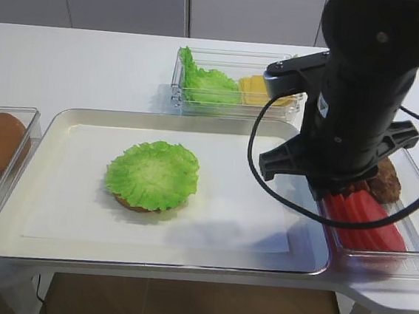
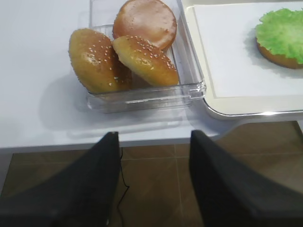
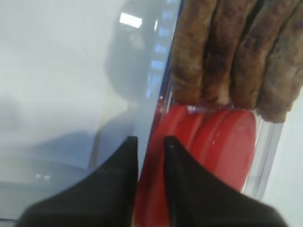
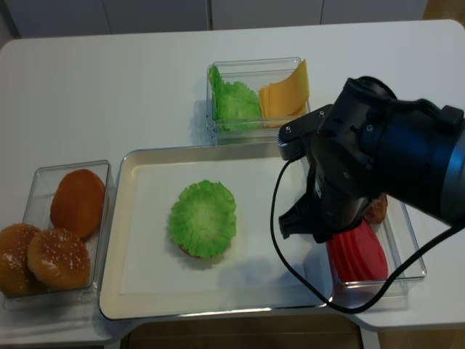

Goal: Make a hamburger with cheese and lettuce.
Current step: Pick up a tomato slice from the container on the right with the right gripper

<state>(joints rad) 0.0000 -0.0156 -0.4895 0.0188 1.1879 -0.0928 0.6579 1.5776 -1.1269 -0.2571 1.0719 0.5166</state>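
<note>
The hamburger (image 1: 152, 175) is a flat bun base under a ruffled green leaf, in the middle of the paper-lined tray (image 1: 71, 125); it also shows in the left wrist view (image 2: 281, 35). Spare lettuce (image 1: 205, 82) and the cheese (image 1: 253, 89) stand in a clear bin behind the tray. My right gripper (image 3: 151, 139) is down in the right bin, its jaws nearly together on the edge of a red slice (image 3: 222, 142). My left gripper (image 2: 154, 135) is open and empty just beyond the table's front left edge, over the floor.
Dark patties (image 3: 227, 52) stand behind the red slices in the right bin (image 1: 415, 255). A clear bin (image 2: 189, 90) at the left holds three buns (image 2: 123, 52). The right arm (image 1: 355, 104) hides the tray's right edge in the high view.
</note>
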